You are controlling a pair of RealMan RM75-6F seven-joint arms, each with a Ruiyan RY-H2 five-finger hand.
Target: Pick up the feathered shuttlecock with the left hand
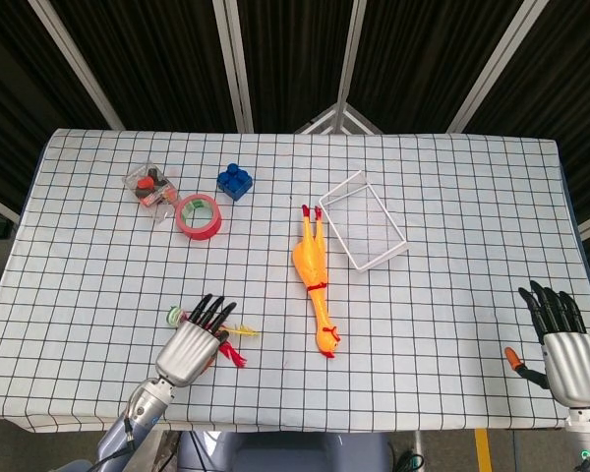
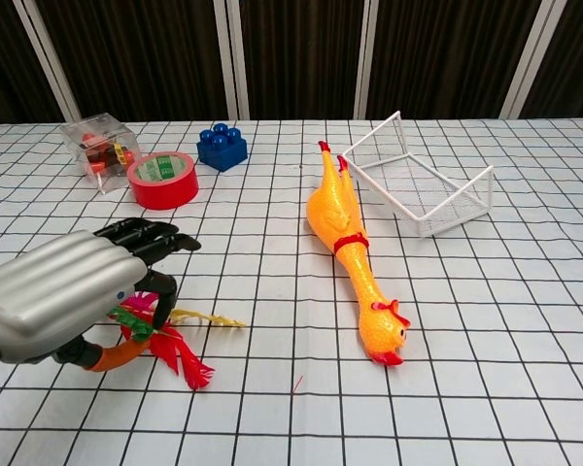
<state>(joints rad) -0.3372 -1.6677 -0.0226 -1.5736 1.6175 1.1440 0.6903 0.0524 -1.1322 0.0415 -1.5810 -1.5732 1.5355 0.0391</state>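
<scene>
1 left hand (image 2: 63,291) hovers over the shuttlecock (image 2: 170,335), fingers (image 1: 212,311) half curled.

Silver hands (image 2: 53,291), black fingers (image 1: 209,312), orange thumbs.

Bright even light, soft shadows, sharp focus

One shuttlecock (image 1: 223,337), two hands (image 1: 190,348) (image 1: 567,356)
</scene>
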